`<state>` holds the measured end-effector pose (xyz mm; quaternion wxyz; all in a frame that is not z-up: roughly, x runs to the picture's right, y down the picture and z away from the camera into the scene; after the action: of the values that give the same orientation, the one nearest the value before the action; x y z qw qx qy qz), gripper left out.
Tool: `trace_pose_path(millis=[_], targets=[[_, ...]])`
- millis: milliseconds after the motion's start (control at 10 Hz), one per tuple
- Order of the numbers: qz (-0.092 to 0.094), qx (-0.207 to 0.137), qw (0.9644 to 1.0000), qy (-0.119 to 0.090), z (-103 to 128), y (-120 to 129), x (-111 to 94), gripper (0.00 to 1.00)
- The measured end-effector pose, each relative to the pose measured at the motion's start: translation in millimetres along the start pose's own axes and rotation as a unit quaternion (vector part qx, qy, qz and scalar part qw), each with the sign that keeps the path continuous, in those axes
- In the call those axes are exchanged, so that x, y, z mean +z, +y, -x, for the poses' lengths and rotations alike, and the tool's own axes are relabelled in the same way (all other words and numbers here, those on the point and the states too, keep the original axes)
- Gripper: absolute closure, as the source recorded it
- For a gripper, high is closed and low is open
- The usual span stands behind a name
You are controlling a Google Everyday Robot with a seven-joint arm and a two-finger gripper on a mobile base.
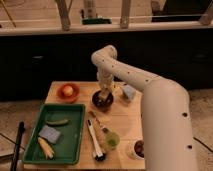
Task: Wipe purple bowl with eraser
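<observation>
Arm (131, 76) bent down, pincer (104, 94) vert. over purple bowl (97, 103).

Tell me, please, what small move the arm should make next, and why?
Probably a short sweep across the inside of the purple bowl. The gripper points down right at the bowl's opening, with a pale block, seemingly the eraser, at its tip, so wiping looks due rather than more travel.

Dark purple bowl (102, 106) beneath white tool (104, 95); orange bowl (59, 94), green tray (75, 137), blue-grey sponge (50, 134), yellow-green cup (112, 141), tan wooden bench (125, 117).
</observation>
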<state>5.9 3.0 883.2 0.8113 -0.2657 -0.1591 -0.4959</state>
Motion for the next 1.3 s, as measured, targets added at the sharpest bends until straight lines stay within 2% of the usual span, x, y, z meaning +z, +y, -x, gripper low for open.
trace_pose_path(millis=[200, 400, 500, 800, 900, 1100, 1300], targets=[[-0.003, -0.027, 0.9996, -0.005, 16, -26, 3, 1.00], [0.003, -0.053, 0.9985, -0.008, 29, -32, 7, 1.00], [0.003, -0.073, 0.9972, -0.017, 48, -37, 9, 1.00], [0.013, -0.088, 0.9957, -0.027, 66, -17, 11, 1.00], [0.010, -0.084, 0.9960, -0.029, 65, -11, 11, 1.00], [0.010, -0.064, 0.9975, -0.029, 53, 16, 9, 1.00], [0.006, -0.033, 0.9991, -0.026, 35, 32, 5, 1.00]])
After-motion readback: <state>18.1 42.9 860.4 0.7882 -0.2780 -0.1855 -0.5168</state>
